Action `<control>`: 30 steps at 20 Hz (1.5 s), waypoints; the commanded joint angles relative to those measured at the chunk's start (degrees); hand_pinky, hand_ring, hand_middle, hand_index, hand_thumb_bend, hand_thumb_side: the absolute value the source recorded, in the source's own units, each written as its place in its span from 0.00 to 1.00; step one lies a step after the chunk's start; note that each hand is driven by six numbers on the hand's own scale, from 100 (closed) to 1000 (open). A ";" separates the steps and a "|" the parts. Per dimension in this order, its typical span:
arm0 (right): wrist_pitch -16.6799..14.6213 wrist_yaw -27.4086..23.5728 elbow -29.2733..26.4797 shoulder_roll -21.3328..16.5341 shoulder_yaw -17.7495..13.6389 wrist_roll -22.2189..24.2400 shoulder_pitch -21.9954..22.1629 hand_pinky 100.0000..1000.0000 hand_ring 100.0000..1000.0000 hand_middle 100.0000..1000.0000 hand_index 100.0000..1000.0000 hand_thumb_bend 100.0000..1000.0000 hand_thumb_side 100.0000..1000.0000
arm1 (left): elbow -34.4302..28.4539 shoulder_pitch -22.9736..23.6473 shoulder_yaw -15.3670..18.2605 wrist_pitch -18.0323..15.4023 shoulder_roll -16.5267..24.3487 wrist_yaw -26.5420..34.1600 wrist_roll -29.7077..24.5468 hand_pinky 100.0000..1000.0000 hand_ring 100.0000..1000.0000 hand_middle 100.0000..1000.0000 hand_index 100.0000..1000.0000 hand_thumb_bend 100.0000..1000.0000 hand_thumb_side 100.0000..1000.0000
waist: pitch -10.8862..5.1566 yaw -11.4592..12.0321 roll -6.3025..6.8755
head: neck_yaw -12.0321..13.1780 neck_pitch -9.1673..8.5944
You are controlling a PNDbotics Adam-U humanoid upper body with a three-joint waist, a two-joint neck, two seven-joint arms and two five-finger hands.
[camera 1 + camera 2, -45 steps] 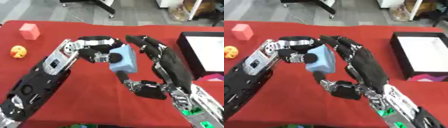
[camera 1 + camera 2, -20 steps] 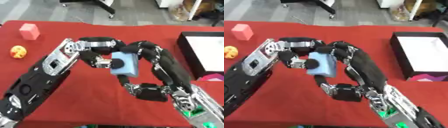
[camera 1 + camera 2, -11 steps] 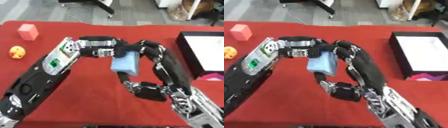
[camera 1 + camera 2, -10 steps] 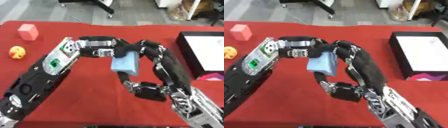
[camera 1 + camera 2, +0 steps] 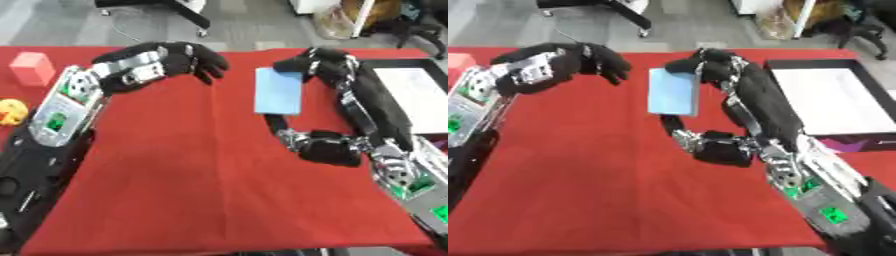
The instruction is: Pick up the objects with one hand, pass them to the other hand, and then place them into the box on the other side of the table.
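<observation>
At 9 o'clock on the red-cloth surface [image 5: 175, 175] lie a yellow rounded toy [image 5: 10, 111] and, further back, a pink block [image 5: 32, 67]; neither is being handled.

The left hand [image 5: 188, 57] now hangs at 11 o'clock, well apart from the light blue rectangular block [image 5: 278, 91]. Its fingers are curled downward around nothing. Half a second ago it was closed against the block alongside the other hand; it has since released and drawn back to its own side.

The light blue block sits at 12 o'clock, lifted above the surface and standing on edge. The right hand [image 5: 706, 65] alone holds it, fingers curled over its upper right corner. The block has moved toward 1 o'clock with that hand.

Judgement: the handover is complete, and the carry to the container is the step in hand.

The black-walled box with a white floor [image 5: 418, 64] lies at 2 to 3 o'clock, near the right hand. No placed item is visible in the part shown. A magenta patch shows beside its near edge; its nature cannot be told.

Risk, as judged: the block is held only between the fingers on top and the thumb beneath and could swing during the carry.
</observation>
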 commanded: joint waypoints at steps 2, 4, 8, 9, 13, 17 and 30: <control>2.70 -2.15 -0.38 -7.14 -6.88 -2.35 2.24 0.46 0.63 0.33 0.53 0.00 0.03 | -2.14 1.02 8.96 -0.36 2.09 2.84 0.62 0.76 0.79 0.77 0.87 0.01 0.95 | -0.71 0.40 0.05 | -2.72 -0.17; 7.83 -3.57 -0.38 -9.83 -9.82 -4.17 4.71 0.45 0.64 0.33 0.55 0.00 0.03 | -4.10 2.64 11.78 1.34 2.58 3.57 4.00 0.76 0.78 0.76 0.85 0.00 0.91 | -0.60 0.77 0.09 | -4.15 -0.17; 23.12 -10.12 -0.38 -13.97 -13.68 -7.84 8.34 0.42 0.67 0.34 0.58 0.01 0.03 | -9.60 7.24 15.79 3.64 2.56 6.13 9.45 0.74 0.76 0.74 0.84 0.00 0.86 | -0.46 1.87 0.26 | -6.90 -0.17; 28.02 -12.52 -0.22 -14.75 -14.51 -8.85 8.66 0.42 0.67 0.34 0.59 0.00 0.03 | -10.99 8.60 16.84 4.19 2.28 6.61 10.71 0.74 0.76 0.74 0.84 0.00 0.85 | -0.45 2.27 0.36 | -7.63 -0.17; 39.74 -23.53 9.59 -15.50 -15.38 -15.48 5.57 0.41 0.70 0.36 0.62 0.00 0.05 | -16.33 12.64 19.75 6.30 0.33 7.63 14.22 0.74 0.76 0.73 0.84 0.00 0.82 | -0.47 4.29 1.00 | -10.51 -0.17; 39.00 -29.82 26.58 -15.22 -13.42 -19.95 -0.28 0.43 0.71 0.39 0.65 0.03 0.05 | -21.00 14.83 21.16 7.77 -2.07 7.82 15.69 0.74 0.76 0.73 0.84 0.00 0.81 | -0.42 6.60 1.49 | -13.23 -0.17; 35.61 -28.85 59.88 -11.74 -13.92 -10.67 -9.10 0.60 0.88 0.75 0.96 0.40 0.41 | -26.54 17.34 22.42 9.54 -4.34 8.39 17.05 0.74 0.76 0.73 0.84 0.00 0.79 | -0.11 9.98 1.96 | -16.82 -0.17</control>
